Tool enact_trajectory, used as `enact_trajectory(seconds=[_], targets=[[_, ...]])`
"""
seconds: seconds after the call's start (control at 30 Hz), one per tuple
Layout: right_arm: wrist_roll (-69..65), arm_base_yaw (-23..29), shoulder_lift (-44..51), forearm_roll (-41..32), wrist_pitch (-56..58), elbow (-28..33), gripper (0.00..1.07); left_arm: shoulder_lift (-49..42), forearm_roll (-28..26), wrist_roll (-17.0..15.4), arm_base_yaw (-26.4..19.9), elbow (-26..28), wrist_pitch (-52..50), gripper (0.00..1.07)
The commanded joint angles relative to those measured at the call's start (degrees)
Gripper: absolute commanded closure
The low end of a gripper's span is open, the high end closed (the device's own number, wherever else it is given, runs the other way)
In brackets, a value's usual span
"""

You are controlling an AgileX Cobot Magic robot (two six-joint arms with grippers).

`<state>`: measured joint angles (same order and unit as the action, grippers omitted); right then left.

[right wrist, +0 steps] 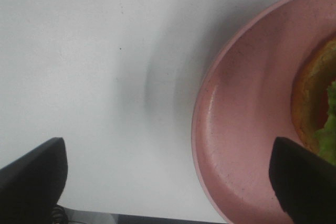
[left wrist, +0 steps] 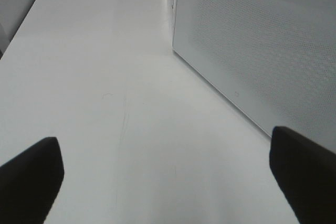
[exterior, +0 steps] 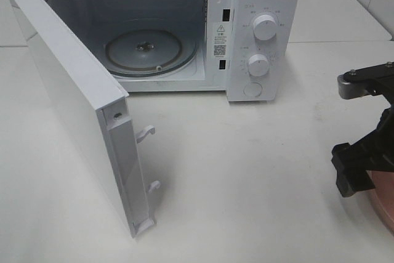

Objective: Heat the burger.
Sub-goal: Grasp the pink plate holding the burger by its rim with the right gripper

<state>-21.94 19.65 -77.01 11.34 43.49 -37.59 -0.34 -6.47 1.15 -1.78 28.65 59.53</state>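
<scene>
Right gripper (right wrist: 168, 182) here: my jaws stand as wide as they go and there's nothing between them, only bare table (exterior: 246, 183) and the near rim of the pink plate (right wrist: 247, 129). The burger (right wrist: 313, 95) sits on that plate, and my wrist camera catches only a slice of it, golden bun and a frill of green lettuce, cut off at the picture's edge. And here's the thing that matters: it lies off to the side, out past one of my fingers, not in the gap. From the high camera, the plate is down at the near right corner of the table with me hanging right over its edge, while the microwave (exterior: 265, 29) stands well apart at the far left, door (exterior: 68, 103) swung wide, glass turntable (exterior: 144, 50) bare and waiting. The left gripper (left wrist: 168, 177), also spread wide and holding nothing, is over by the outer face of that door, so I'm far the nearer arm. The burger is round, so there's no long axis to line up on; as I judge it, I need to shift sideways until it's centred between my fingers, then come down.
</scene>
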Motion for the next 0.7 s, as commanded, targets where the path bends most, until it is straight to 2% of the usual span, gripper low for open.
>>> enact_trajectory(seconds=[0.03,0.37,0.7], targets=[[-0.6,-1.6,-0.9,0.1,-1.6,0.1,0.08,-1.0,-0.2,0.2,-0.1,-0.1,-0.1,0.07],[0.8,-6.2,-6.8,0.2,-5.6,0.1,0.11,-1.0,-0.2,0.2,-0.1,-0.1,-0.1,0.07],[0.8,-7.8,-13.9,0.1,-10.3,0.1,0.15,-1.0,-0.2,0.2,-0.1,-0.1,-0.1,0.07]])
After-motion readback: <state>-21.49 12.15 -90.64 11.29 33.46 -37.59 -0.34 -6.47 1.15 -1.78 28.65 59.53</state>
